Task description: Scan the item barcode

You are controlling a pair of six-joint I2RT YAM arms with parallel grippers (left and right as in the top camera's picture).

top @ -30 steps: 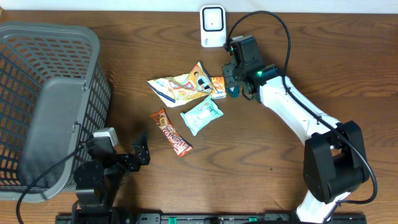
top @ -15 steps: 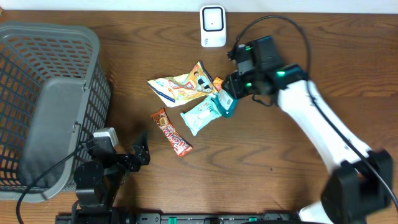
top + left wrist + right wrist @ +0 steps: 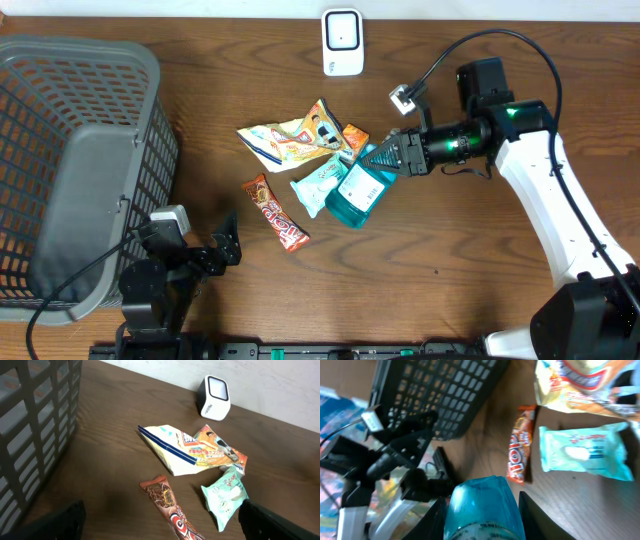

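Bottle (image 3: 356,196), teal, sits pinched in the right gripper (image 3: 374,158), perhaps lifted off the table (image 3: 450,300); left gripper (image 3: 228,244) stands spread.

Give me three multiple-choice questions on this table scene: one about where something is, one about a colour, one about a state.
1. Where on the table is the scanner? A near edge B far edge C left edge
2. What colour is the bottle in the right hand? A teal B red C black
3. The left hand is: A open, empty B shut, empty C holding something
Answers: B, it stands at the top of the overhead view; A, teal plastic sits in its grip; A, its fingers are spread with nothing between.
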